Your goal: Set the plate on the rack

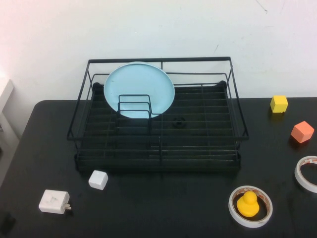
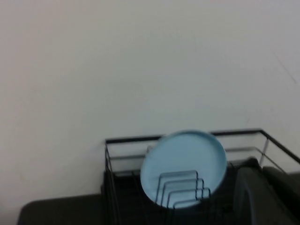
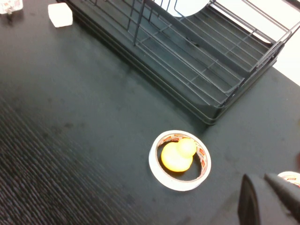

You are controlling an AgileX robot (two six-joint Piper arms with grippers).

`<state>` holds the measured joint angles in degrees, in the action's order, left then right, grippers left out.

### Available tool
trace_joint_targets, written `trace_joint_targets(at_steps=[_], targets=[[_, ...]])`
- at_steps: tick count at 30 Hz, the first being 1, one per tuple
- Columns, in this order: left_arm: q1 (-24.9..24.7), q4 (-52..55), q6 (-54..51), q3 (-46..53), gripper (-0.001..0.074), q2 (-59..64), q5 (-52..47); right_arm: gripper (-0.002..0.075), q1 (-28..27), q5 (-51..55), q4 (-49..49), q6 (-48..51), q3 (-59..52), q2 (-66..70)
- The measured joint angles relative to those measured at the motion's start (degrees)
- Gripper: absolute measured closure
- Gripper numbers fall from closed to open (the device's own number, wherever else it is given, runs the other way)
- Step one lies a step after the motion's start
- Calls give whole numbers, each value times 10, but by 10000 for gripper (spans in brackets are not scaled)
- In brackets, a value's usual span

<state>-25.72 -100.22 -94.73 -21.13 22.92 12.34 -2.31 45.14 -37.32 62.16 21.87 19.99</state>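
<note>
A: Where is the plate (image 1: pixel 139 89) found?

B: It is seen standing on edge inside the rack (image 1: pixel 158 148), toward the rack's left rear, leaned behind the upright divider loops (image 1: pixel 134 106). The placement is judged done; nothing of the task appears left but for the arms to be kept clear.

A: And the end effectors?

B: Neither is seen from the high camera. The left end effector (image 2: pixel 262 197) is shown only as a dark blurred shape in its own wrist view, facing the rack and plate; it is closed and nothing is held. The right end effector (image 3: pixel 269 199) is closed and empty too, held above the table (image 1: pixel 163 208) near the tape roll (image 1: pixel 250 206) with the yellow duck (image 1: pixel 247 204) sitting inside it.

A: Anything unclear?

B: The plate's lower edge is hidden by the loops, so its seating cannot be confirmed.
</note>
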Motion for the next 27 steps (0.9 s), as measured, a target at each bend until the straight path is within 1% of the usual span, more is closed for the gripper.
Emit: trace_joint_targets(at_steps=[8, 15, 20, 27], targets=[[0, 0, 3, 51, 736, 0, -42, 725, 0, 4, 0, 0, 0, 0], [0, 0, 5, 91, 736, 0, -50, 725, 0, 5, 0, 0, 0, 0], [0, 0, 6, 114, 736, -8, 1, 725, 0, 9, -2, 0, 0, 0], [1, -1, 38, 163, 736, -122, 52, 725, 0, 13, -4, 0, 0, -1]])
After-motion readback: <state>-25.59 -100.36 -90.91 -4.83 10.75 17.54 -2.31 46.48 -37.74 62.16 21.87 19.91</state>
